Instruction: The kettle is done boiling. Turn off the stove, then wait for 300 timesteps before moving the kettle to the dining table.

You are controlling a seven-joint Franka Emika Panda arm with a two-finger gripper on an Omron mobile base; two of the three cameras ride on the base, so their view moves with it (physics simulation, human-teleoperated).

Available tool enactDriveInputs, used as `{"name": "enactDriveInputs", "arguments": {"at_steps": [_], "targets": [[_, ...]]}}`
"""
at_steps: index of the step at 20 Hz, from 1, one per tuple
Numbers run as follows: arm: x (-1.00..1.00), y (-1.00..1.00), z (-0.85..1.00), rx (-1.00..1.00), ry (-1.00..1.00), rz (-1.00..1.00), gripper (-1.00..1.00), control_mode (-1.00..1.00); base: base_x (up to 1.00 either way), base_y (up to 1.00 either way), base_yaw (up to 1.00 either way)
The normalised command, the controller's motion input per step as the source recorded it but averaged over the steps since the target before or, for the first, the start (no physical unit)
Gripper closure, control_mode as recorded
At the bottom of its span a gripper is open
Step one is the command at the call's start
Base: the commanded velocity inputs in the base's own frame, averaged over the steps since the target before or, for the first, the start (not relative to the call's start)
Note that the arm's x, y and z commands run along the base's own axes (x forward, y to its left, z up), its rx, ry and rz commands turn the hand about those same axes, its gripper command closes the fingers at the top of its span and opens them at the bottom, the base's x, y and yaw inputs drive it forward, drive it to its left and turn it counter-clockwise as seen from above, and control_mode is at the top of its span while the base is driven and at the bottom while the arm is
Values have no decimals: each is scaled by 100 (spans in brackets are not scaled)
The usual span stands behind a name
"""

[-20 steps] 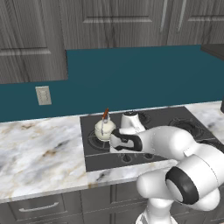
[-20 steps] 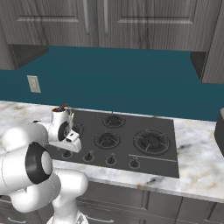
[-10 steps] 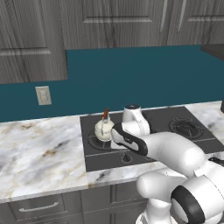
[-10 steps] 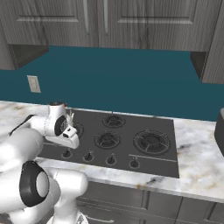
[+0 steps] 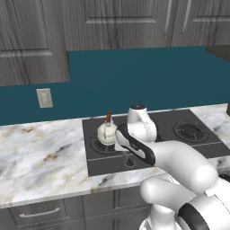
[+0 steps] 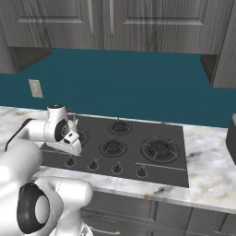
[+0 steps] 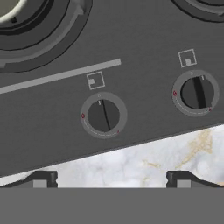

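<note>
While the kettle (image 5: 107, 133) is sitting on the stove (image 7: 144, 39), I'm hovering the spread claw (image 7: 111, 179) over its knob (image 7: 103, 115), already turned off, waiting to move the kettle

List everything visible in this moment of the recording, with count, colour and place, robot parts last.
kettle: one, cream-white with a part reddish-brown handle, on the stove's front left burner.
stove: one, black, four burners, set in the marble worktop.
knobs: four, round and black, in a row along the stove's front edge; the hand view shows two up close.
marble worktop: one, white-grey veined, either side of the stove.
wall outlet: one, pale, on the teal backsplash left of the stove.
cabinets: dark grey wood, above the backsplash and below the worktop.
arm: one, white with dark joints, reaching over the stove's front.
hand: one, open, over the worktop's edge just in front of the knobs, holding nothing.
</note>
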Motion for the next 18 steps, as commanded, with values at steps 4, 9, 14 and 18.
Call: {"name": "enactDriveInputs", "arguments": {"at_steps": [4, 9, 14, 18], "targets": [[-9, 2, 5, 0, -1, 0, -100, -100, 0, 0, 0], [0, 16, 24, -2, 0, 0, -100, -100, 0, 0, 0], [0, 22, 28, -4, 0, 0, -100, -100, 0, 0, 0], [0, 20, 33, -6, 0, -1, -100, -100, 0, 0, 0]]}}
